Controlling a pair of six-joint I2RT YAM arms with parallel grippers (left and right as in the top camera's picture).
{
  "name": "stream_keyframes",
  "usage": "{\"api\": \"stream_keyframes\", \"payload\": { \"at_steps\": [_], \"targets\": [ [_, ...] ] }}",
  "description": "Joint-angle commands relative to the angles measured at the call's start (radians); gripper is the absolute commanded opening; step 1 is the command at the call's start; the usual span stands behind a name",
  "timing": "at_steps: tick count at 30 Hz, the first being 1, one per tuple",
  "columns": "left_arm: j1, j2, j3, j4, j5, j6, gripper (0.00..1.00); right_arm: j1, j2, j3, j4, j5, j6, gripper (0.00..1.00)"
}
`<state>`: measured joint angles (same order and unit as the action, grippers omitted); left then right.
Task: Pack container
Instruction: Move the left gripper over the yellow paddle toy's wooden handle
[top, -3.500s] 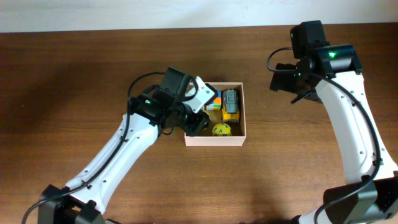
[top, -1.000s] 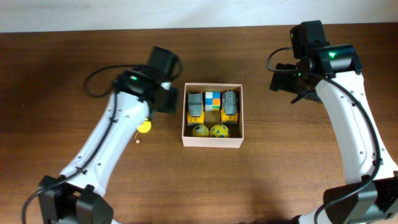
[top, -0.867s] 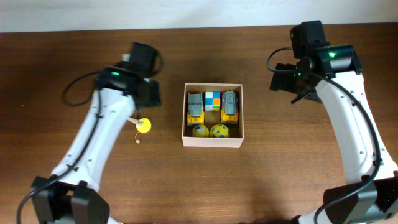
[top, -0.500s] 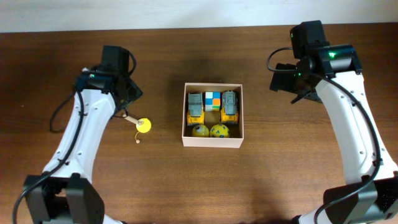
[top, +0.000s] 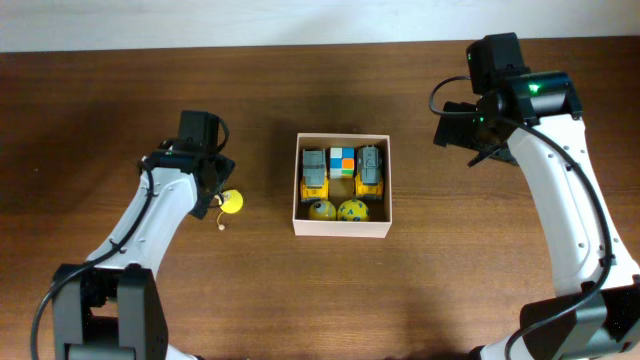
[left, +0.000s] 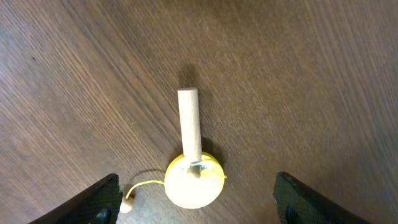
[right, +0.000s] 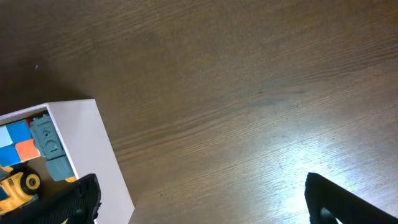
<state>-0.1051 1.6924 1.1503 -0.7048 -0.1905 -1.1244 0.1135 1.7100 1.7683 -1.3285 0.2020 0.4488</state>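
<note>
Okay, nearest first: left pincer (left: 199, 208) hangs over a yellow disc toy (left: 193, 182) on the worktop (top: 480, 280). Jaws are wide, one finger each side of the toy, neither touching it. The toy has a wooden peg (left: 188, 121) sticking out of the disc and lying along the wood, plus a yellow string to a small bead (left: 126, 205). Right of the toy and apart from it, the container (top: 343, 228) sits mid-worktop between the two arms, top open. Inside, front row: left ball (top: 322, 210) and right ball (top: 352, 210), both yellow, side by side. Behind them: left truck (top: 314, 172) and right truck (top: 371, 168), with a multicolour cube (top: 342, 162) between them at the back wall. Farthest out, right pincer (right: 208, 208) hovers over bare wood beyond the container's far right corner, jaws spread wide, gripping nothing.
</note>
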Motion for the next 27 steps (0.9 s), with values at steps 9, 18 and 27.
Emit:
{"api": "stream_keyframes", "payload": {
  "at_steps": [9,18,27],
  "targets": [
    [0.002,-0.014,-0.099,0.133,-0.016,-0.042,0.76,-0.003,-0.019,0.008,0.0,0.02,0.0,0.99],
    [0.003,0.053,-0.099,0.138,-0.016,-0.042,0.77,-0.003,-0.019,0.008,0.0,0.02,0.0,0.99],
    [0.05,0.142,-0.099,0.189,0.042,-0.041,0.77,-0.003,-0.019,0.008,0.0,0.02,0.0,0.99]
  ]
}}
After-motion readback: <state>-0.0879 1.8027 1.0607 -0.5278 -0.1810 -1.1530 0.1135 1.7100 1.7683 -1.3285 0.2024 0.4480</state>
